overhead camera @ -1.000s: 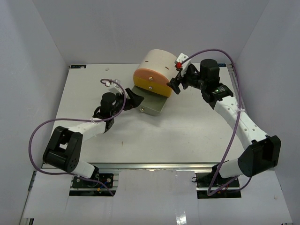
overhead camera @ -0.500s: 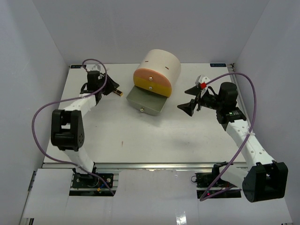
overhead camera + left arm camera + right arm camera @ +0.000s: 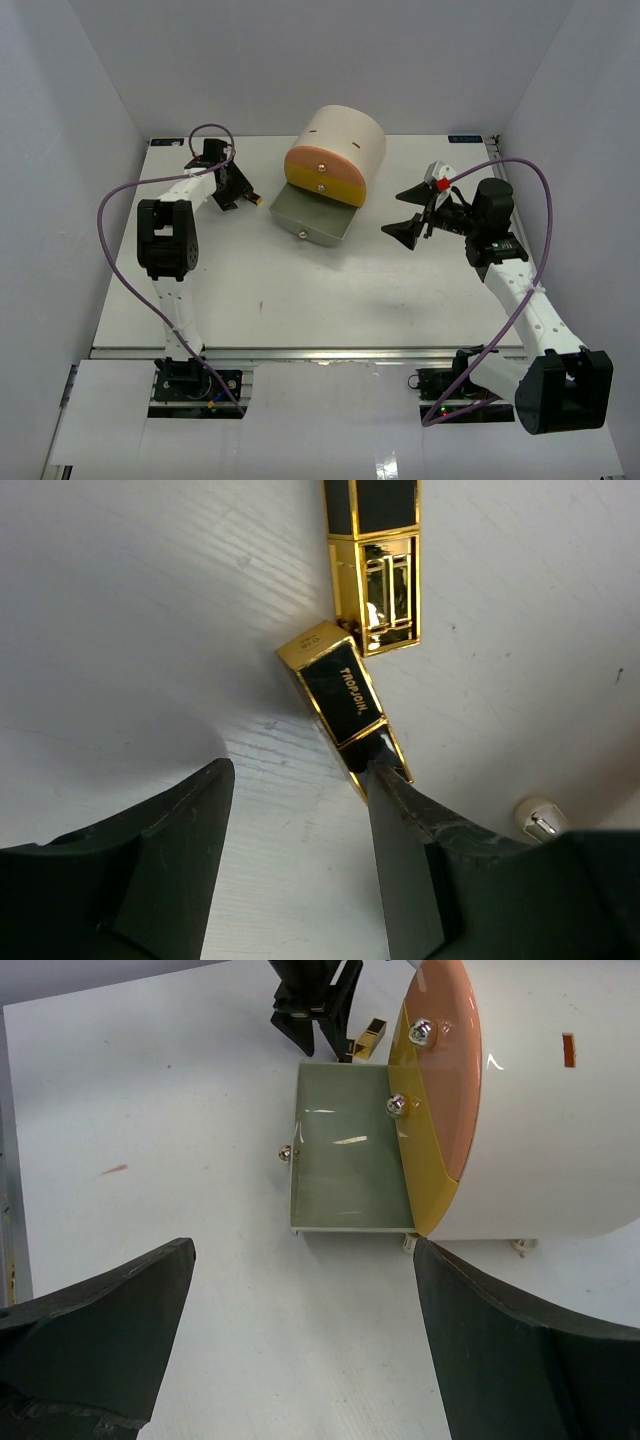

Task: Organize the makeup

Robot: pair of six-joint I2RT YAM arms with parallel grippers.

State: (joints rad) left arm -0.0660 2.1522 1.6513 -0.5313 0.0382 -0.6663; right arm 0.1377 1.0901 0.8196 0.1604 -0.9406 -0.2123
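Two short black-and-gold lipstick tubes lie on the table at the back left. In the left wrist view one (image 3: 345, 695) lies slanted and the other (image 3: 380, 560) sits just beyond it, gold end toward the first. My left gripper (image 3: 300, 772) is open above the table. Its right finger (image 3: 400, 850) covers the near end of the slanted tube, and nothing is between the jaws. From above the left gripper (image 3: 238, 192) sits next to a lipstick (image 3: 258, 199). My right gripper (image 3: 403, 211) is open and empty, right of the drawer unit. No palettes or sponges show.
The cream cylindrical drawer unit (image 3: 340, 140) stands at the back middle, its orange and yellow drawers shut. Its green bottom drawer (image 3: 350, 1160) is pulled out and empty. Side walls enclose the table. The left arm's purple cable (image 3: 115, 215) loops over the left side.
My left gripper went from beside the green drawer to the back left by the lipsticks, and its arm has reached farther out over the table. My right gripper drew back from the drawer unit to the right.
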